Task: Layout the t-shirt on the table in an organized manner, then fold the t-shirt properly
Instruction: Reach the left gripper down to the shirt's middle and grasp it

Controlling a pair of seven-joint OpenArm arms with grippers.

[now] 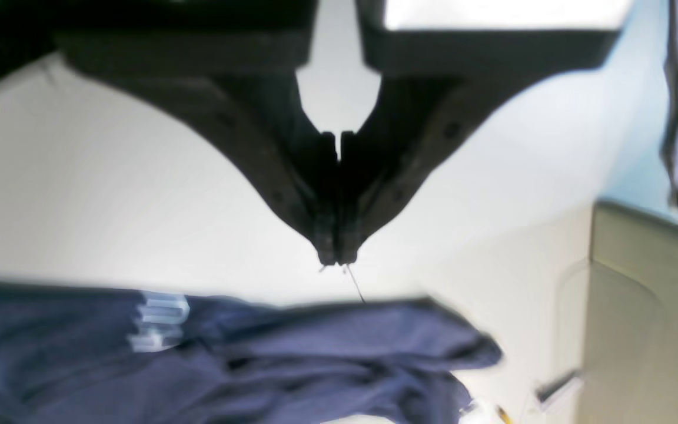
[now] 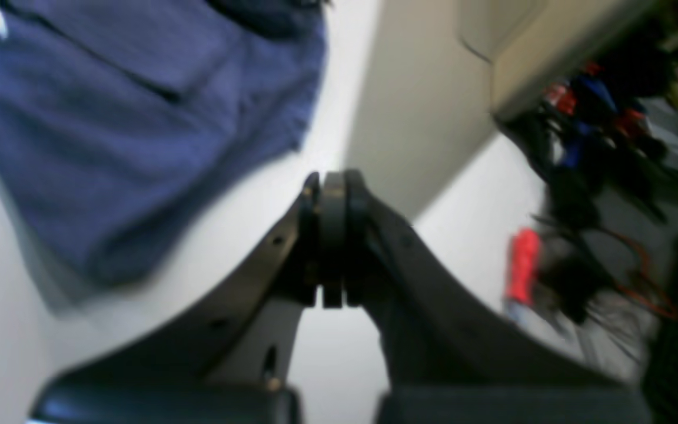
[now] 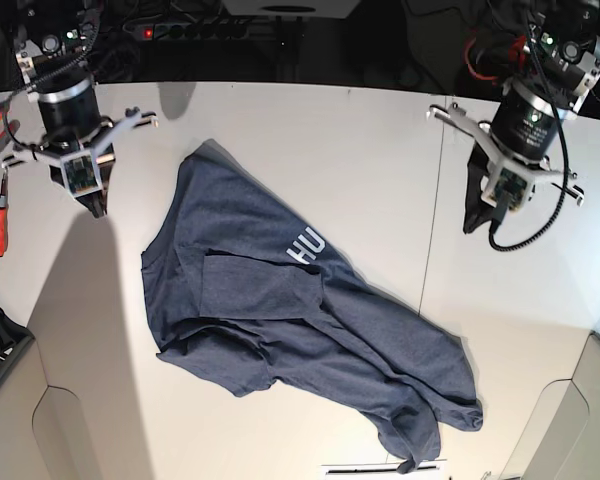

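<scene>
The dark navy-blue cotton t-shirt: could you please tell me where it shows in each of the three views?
Left wrist: the dark navy-blue cotton t-shirt fills the bottom, below the shut left gripper.
Right wrist: upper left, up and left of the shut right gripper.
Base: crumpled across the middle of the white table.
Shared landmark: its white lettering, seen in all three.

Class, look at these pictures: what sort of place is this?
Probably a robotics lab: two arms flank a large white table bearing a crumpled navy cotton t-shirt, with a power strip and tangled cables along its edges.
</scene>
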